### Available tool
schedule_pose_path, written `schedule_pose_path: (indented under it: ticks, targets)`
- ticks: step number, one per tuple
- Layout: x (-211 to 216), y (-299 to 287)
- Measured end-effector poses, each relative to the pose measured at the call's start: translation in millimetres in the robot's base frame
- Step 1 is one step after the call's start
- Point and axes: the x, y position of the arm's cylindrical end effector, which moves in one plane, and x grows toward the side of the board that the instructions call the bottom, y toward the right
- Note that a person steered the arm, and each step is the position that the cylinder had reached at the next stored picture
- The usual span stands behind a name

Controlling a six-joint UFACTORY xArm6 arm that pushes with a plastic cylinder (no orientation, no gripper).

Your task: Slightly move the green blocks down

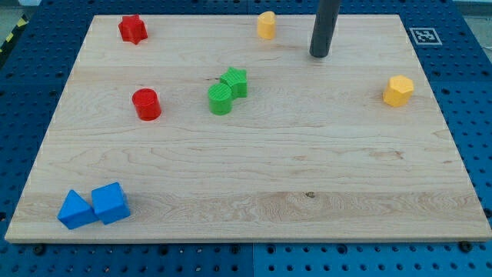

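1. Work surface: a pale wooden board (254, 177) fills most of the frame; it rests on a blue perforated table (27, 92); a small black-and-white marker tag (424, 35) sits just off the board's upper right corner.
2. End effector: the dark rod enters from the top edge, right of centre; the tip (320, 55) stands on bare wood in the upper part of the board; the rod carries no jaws, so it grasps nothing and touches no block.
3. Task objects: the green cylinder (220, 99) and the green star block (234, 81) sit just left of centre in the upper half; the two touch, the star up and to the right of the cylinder; both lie down and to the left of the tip, well apart from it.
4. Yellow blocks: one yellow block (266, 25) lies near the top edge, left of the rod; a yellow hexagonal block (398, 90) lies near the right edge, right of and below the tip.
5. Red blocks: a red star block (132, 29) occupies the upper left corner; a red cylinder (146, 104) lies to the left of the green pair.
6. Blue blocks: a blue triangular block (75, 210) and a blue cube (111, 203) touch in the lower left corner.
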Motion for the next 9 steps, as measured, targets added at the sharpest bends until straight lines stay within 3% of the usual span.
schedule_pose_path:
  ticks: [6,9]
  targets:
    - [10.9,-21.6]
    - [20.4,-97.2]
